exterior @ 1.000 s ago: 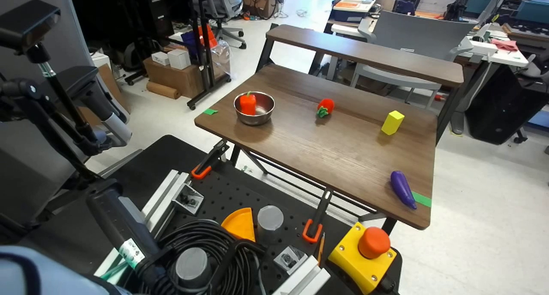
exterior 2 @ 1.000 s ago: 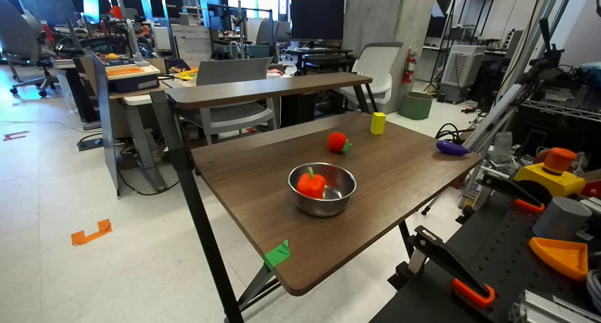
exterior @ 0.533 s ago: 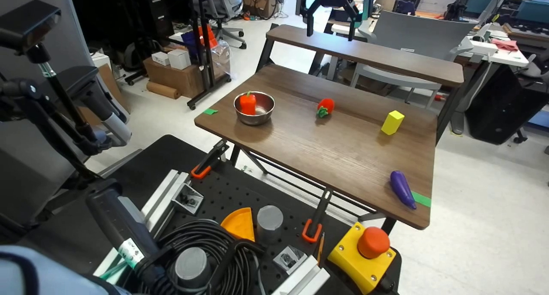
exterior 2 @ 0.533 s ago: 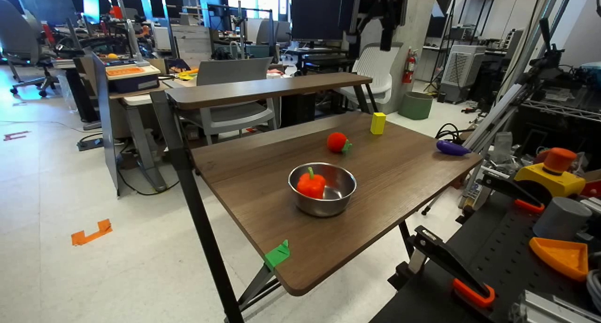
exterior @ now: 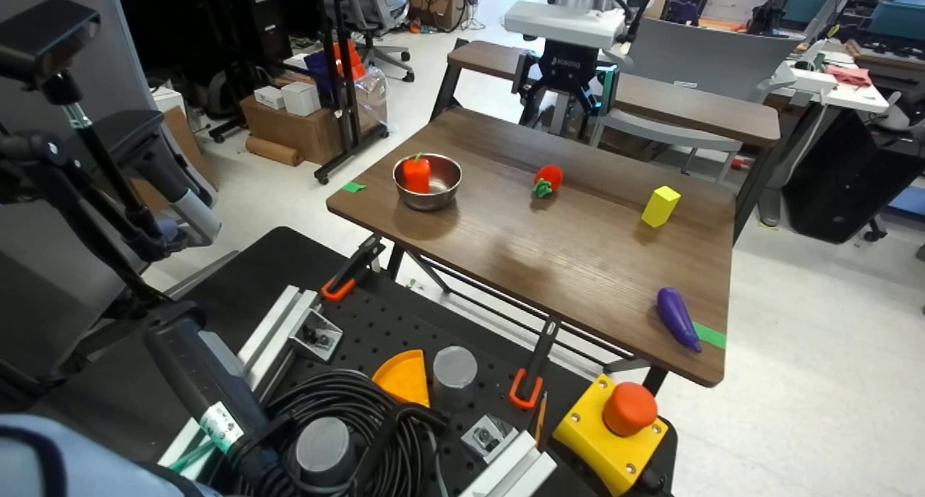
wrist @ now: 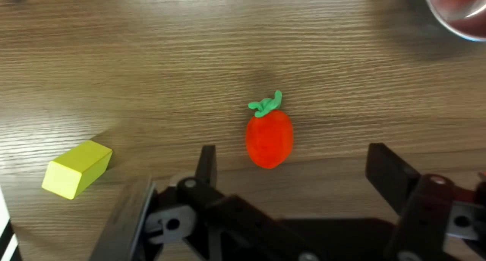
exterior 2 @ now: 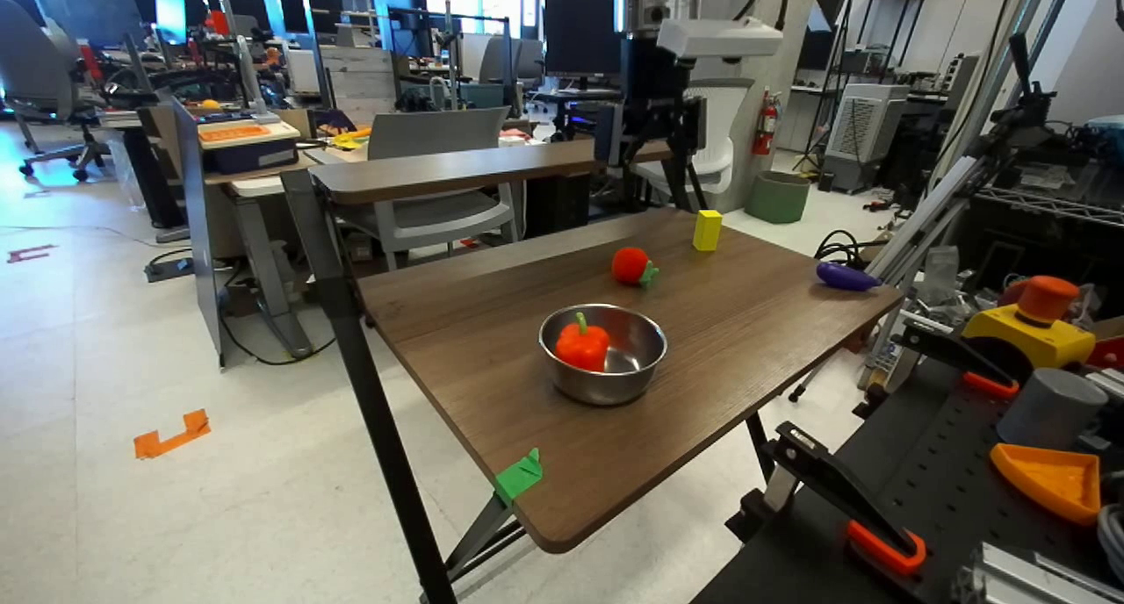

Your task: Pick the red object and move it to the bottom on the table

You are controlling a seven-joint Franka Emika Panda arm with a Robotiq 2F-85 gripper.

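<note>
The red object, a small red toy with a green top, lies on the table in both exterior views (exterior: 551,175) (exterior 2: 629,266) and in the wrist view (wrist: 269,139). The table (exterior: 578,258) has a brown wood-grain top and dark frame; it also shows in an exterior view (exterior 2: 492,323). My gripper (exterior: 564,107) is above the table, near the raised shelf; it also shows in an exterior view (exterior 2: 652,139). In the wrist view the gripper (wrist: 291,153) is open with nothing between its fingers. The red object appears beyond the fingertips, nearer the left finger.
A silver bowl (exterior: 449,193) holding a red pepper (exterior: 417,175) stands on the table. A yellow block (exterior: 661,206) and a purple eggplant (exterior: 678,319) are also on it. A raised brown shelf (exterior: 672,100) runs along one long edge. Clamps grip the edge by the black surface.
My gripper has come into view from the top and moved down toward the table. The objects on the table have not moved.
</note>
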